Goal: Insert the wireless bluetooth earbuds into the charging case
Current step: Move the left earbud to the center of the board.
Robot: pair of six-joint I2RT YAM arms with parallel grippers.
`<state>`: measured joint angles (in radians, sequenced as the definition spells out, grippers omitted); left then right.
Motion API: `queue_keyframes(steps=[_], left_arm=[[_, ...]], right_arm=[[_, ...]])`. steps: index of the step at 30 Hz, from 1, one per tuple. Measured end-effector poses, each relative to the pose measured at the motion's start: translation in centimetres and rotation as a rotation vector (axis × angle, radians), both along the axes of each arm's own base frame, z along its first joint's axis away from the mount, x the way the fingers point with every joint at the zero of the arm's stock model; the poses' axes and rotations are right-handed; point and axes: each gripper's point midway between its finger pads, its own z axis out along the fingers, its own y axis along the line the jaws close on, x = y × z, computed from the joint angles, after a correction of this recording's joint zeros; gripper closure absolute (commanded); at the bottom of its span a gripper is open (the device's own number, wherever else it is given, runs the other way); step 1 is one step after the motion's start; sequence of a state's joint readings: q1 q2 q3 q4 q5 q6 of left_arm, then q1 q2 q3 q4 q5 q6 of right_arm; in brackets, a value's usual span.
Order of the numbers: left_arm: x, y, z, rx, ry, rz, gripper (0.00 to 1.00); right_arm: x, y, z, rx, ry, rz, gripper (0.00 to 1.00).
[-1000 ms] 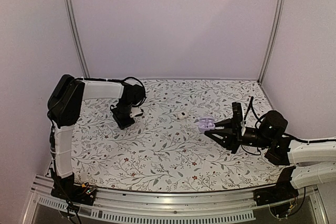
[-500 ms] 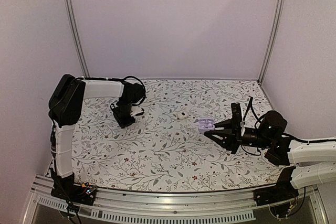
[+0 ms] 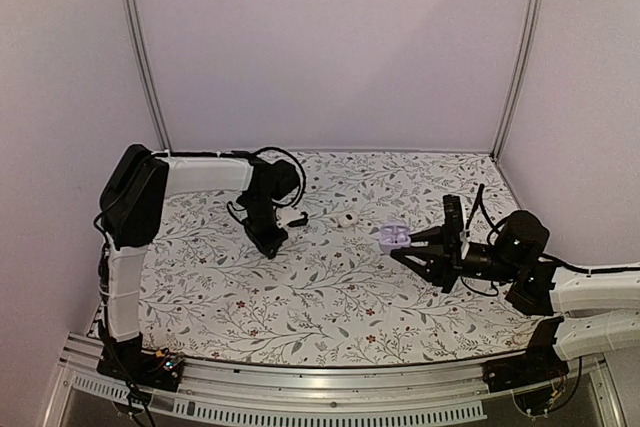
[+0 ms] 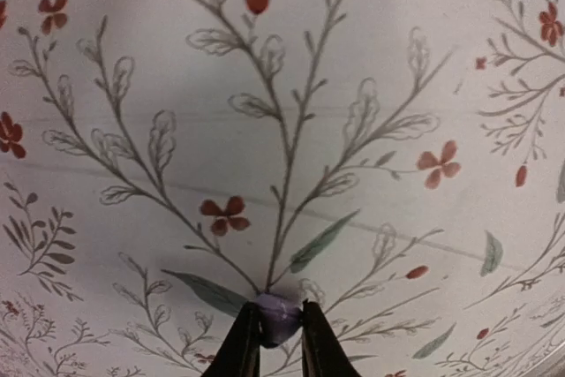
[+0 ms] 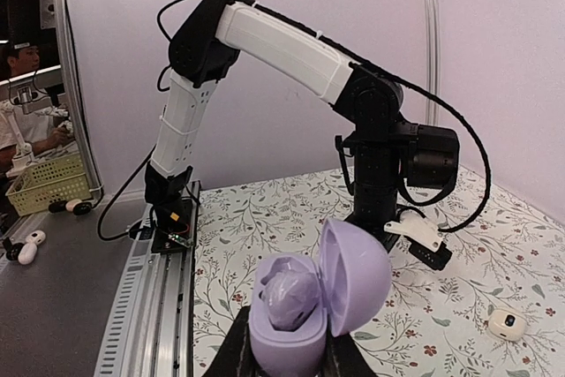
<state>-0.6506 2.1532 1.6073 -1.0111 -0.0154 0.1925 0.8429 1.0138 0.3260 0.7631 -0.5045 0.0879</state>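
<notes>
So the left gripper (image 4: 279,333) is pinched tight on one little purple earbud (image 4: 280,313), out over the floral tablecloth (image 4: 371,86) on the left side. The right gripper (image 5: 287,350) is clamped around the purple charging case (image 5: 349,275), lid flipped open, with a second earbud (image 5: 284,296) already sitting in it. A white case (image 5: 507,324) lies on the cloth between the two grippers.

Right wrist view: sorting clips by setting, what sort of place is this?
Likely a robot lab booth: the left arm bolted to an aluminium rail, plain walls, a person outside.
</notes>
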Motion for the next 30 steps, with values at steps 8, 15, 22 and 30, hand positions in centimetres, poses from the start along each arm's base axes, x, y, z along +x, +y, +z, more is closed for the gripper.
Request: queue_keyframes(steps=[8, 15, 22, 30], left_arm=[[-5.6, -5.7, 0.9, -0.159, 0.133, -0.006, 0.85], [-8.2, -7.2, 2.2, -0.276, 0.208, 0.080, 0.86], [-9.3, -6.5, 0.7, -0.216, 0.235, 0.162, 0.86], [-9.3, -5.6, -0.2, -0.135, 0.212, 0.209, 0.70]], right_arm=[[-0.1, -0.4, 1.0, 0.024, -0.020, -0.013, 1.00], [0.0, -0.4, 0.8, 0.022, -0.017, -0.021, 1.00], [0.0, -0.4, 0.8, 0.021, -0.015, -0.021, 1.00], [0.0, -0.5, 0.7, 0.021, -0.015, -0.021, 1.00]])
